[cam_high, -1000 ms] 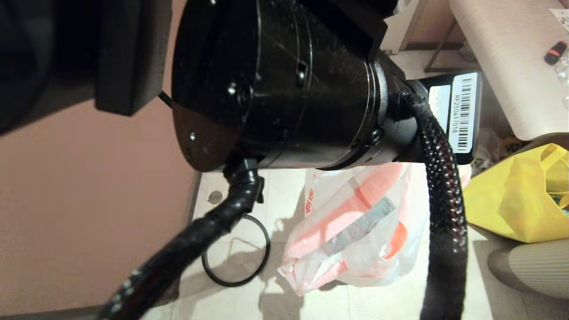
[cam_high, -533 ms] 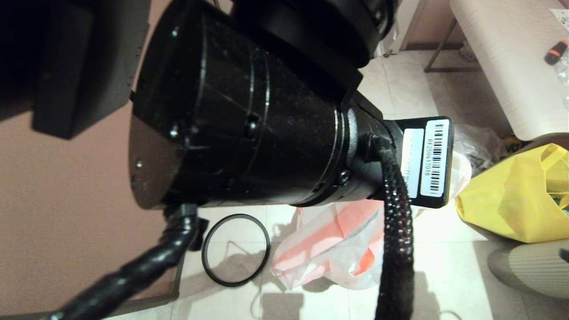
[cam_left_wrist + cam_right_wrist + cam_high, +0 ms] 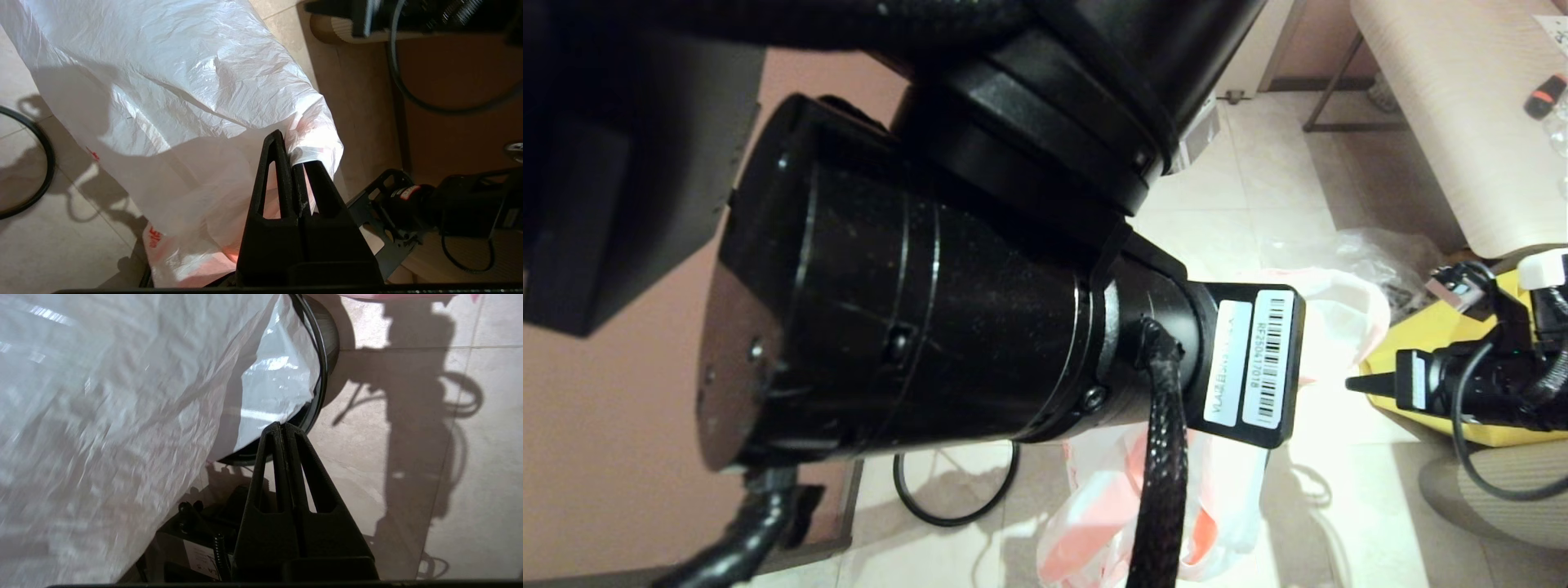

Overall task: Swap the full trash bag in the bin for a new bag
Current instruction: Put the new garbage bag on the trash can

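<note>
The thin translucent white plastic bag with pink rim and red print (image 3: pixel 184 94) is crinkled, its film faintly glossy. The black tapered plastic fingers (image 3: pixel 273 192) pinching it look matt and slightly grainy. The beige floor tiles (image 3: pixel 449 477) are smooth with a soft sheen. The black braided cable sleeve (image 3: pixel 1164 457) looks woven and rough.

Warm overhead light casts hard shadows on the pale tiled floor (image 3: pixel 408 465), glares off the crinkled translucent white plastic bag (image 3: pixel 196 81), whose near film smears with blur.
</note>
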Robot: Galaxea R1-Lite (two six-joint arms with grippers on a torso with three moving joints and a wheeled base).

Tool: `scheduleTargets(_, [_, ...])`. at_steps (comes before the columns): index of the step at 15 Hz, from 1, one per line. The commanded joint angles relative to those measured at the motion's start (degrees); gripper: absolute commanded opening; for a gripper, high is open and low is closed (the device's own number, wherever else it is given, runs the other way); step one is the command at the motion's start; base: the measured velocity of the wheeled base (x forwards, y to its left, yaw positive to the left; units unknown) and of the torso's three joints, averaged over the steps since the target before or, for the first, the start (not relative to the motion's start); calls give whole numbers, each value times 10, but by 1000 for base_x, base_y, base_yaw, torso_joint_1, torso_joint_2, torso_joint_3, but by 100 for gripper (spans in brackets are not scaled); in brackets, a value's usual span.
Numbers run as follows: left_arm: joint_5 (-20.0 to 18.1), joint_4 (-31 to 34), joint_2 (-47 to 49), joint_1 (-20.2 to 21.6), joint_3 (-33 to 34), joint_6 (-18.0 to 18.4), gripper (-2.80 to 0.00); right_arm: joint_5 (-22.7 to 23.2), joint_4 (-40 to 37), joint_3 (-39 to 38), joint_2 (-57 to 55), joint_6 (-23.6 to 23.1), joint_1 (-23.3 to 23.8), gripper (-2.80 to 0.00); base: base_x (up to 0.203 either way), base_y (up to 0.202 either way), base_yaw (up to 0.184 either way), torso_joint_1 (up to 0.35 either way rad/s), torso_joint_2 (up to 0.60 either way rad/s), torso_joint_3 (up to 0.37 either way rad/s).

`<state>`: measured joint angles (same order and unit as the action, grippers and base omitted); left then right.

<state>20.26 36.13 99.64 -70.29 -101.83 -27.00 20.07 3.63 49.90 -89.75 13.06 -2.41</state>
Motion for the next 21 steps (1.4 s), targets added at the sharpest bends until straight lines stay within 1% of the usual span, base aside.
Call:
scheduleTargets(1, [1,1,-11,1,16,-2,-280,7,0,43,-106,1,-1,-280,0,0,0,0,0,0])
scheduleTargets(3, [-2,0,-18,1,33,-2,-280,13,0,86,-173,1,-8,-280,0,0,0,0,0,0])
scheduleTargets(4, [-7,-4,-20,2,41,-3,-280,14,0,98,-204,1,-20,-280,0,0,0,0,0,0])
scheduleTargets(8, [-12,-10,-20,2,52,-5,-280,-2,5,108,-299,7,-112,-280,0,0,0,0,0,0])
scheduleTargets(9, [-13,-13,-21,4,62,-7,-280,-5,5,112,-316,13,-128,-280,0,0,0,0,0,0])
scheduleTargets(11, [-18,-46,-29,10,114,-22,-280,-26,14,118,-368,17,-149,-280,0,0,0,0,0,0])
scheduleTargets(13, [-30,-85,-42,12,162,-27,-280,-38,71,130,-433,17,-153,-280,0,0,0,0,0,0])
scheduleTargets(15, [-39,-97,-53,11,185,-33,-280,-43,135,149,-504,12,-162,-280,0,0,0,0,0,0])
scheduleTargets(16, [-41,-97,-61,10,194,-34,-280,-49,151,161,-527,3,-172,-280,0,0,0,0,0,0])
scheduleTargets(18, [-44,-97,-78,12,211,-33,-280,-73,149,192,-528,-11,-181,-280,0,0,0,0,0,0])
scheduleTargets(21, [-49,-97,-84,12,222,-33,-280,-70,104,195,-432,-5,-175,-280,0,0,0,0,0,0])
